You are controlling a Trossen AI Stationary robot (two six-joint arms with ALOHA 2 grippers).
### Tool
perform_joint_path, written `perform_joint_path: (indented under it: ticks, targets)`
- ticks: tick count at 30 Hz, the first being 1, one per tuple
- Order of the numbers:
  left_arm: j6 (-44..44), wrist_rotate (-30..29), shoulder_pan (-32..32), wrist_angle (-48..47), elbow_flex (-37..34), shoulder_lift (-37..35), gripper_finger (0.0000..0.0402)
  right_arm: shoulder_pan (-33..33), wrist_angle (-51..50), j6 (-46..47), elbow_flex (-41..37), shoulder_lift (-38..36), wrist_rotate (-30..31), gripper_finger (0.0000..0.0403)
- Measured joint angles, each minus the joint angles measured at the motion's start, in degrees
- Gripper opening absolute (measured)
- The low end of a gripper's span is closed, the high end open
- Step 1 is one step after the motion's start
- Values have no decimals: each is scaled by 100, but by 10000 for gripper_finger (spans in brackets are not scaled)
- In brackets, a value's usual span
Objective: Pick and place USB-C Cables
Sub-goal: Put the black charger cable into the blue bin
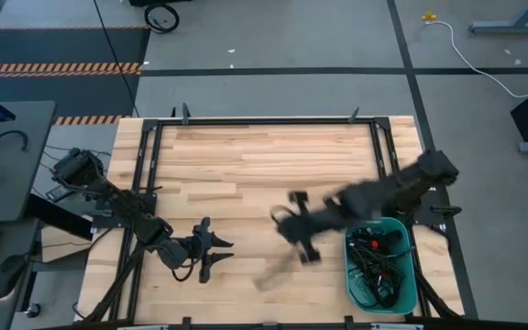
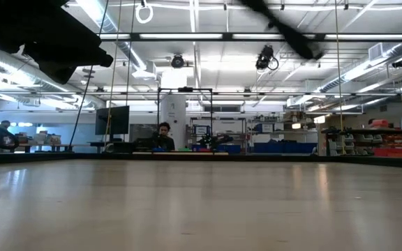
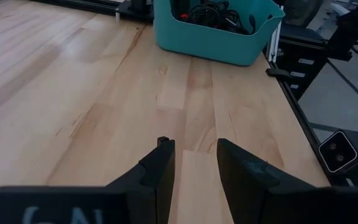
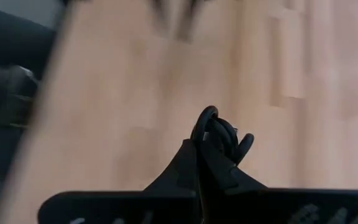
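Note:
A teal bin (image 1: 401,291) stands by the table's near right corner with several coiled black USB-C cables (image 1: 374,257) inside; the left wrist view shows the bin (image 3: 213,43) and its cables (image 3: 210,11) too. My right gripper (image 1: 295,226) is blurred, high above the table's middle, left of the bin, and shut on one small black cable coil (image 4: 219,132). My left gripper (image 1: 216,249) waits near the table's near edge, left of centre, with its fingers (image 3: 160,165) open over bare wood. My right gripper (image 4: 205,148) pinches a small coiled black cable between its two fingers. The loops of the coil (image 4: 211,118) stick out just past the fingertips. The coil is lifted clear of the table. Which part of the cable sits between the fingers is hidden by the fingers.
The wooden tabletop (image 1: 246,165) is bounded by a black metal frame (image 1: 264,120). The low view shows bare table (image 2: 201,202), with both arms only at its top. A grey side desk (image 1: 7,156) stands left of the table.

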Motion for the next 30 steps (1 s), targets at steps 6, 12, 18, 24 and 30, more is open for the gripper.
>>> perform_joint_path:
  ticks: [6, 12, 18, 24, 30]
  targets:
    - [-2, 0, 0, 33, 0, -4, 126, 1641, -824, 2421, 0, -376, 820, 0]
    - [4, 0, 7, 126, 0, -4, 125, 2717, -2972, 4726, -108, -425, 1761, 0]
    - [4, -107, 7, 179, 0, -4, 125, 3045, -3419, 5572, -1325, -582, 1822, 0]
    - [1, -107, 7, 217, 0, -4, 125, 2919, -3268, 5547, -2774, -717, 629, 1]
    - [11, -172, 19, 274, 0, -4, 125, 2918, -2058, 4968, -3542, -737, 94, 6]
